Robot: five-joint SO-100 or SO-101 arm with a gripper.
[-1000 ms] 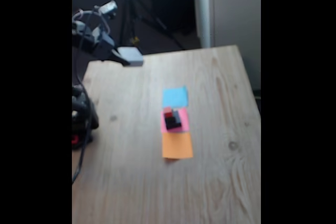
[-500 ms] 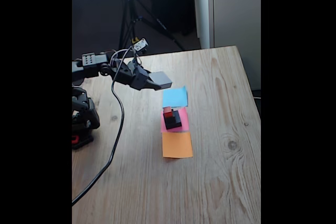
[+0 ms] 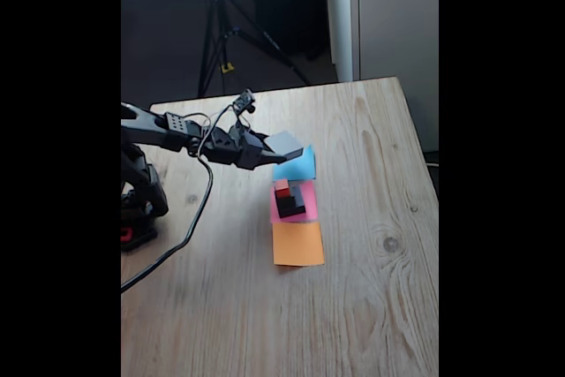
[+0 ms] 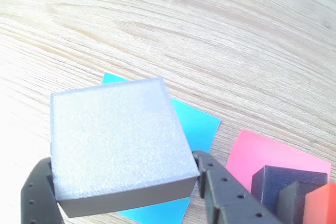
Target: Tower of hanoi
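Fixed view, item 1: arm (image 3: 168, 130). It is seen extended nearly level from its base (image 3: 137, 205) at 9 o'clock of the wooden table (image 3: 371, 306), reaching toward 3 o'clock, with the forearm sloped slightly downward. A black cable (image 3: 190, 222) is draped from the wrist down to the tabletop.

Item 2: gripper (image 3: 281, 149). It is held off the table at the arm's tip and is clamped on the wide flat grey block (image 3: 284, 143), which is carried above the left edge of the blue paper square (image 3: 300, 165). In the wrist view the same grey block (image 4: 118, 145) is seen gripped from both sides by the black fingers (image 4: 220, 198), its pale top face turned to the camera, with the blue paper (image 4: 197, 127) showing beneath and to 3 o'clock of it.

Item 3: paper squares. Three are laid in a row running 12 to 6 o'clock near the table's middle: blue at 12, pink paper square (image 3: 307, 196) in the middle, orange paper square (image 3: 297, 245) at 6, each close to the next.

Item 4: stack. On the pink paper a black block (image 3: 290, 205) is set, with a tiny red cube (image 3: 282, 187) on top toward 11 o'clock. In the wrist view a dark grey block (image 4: 294, 200) is seen between the black block (image 4: 286, 179) and the red cube (image 4: 323, 205), at 4 o'clock of the frame, on the pink paper (image 4: 262, 153).
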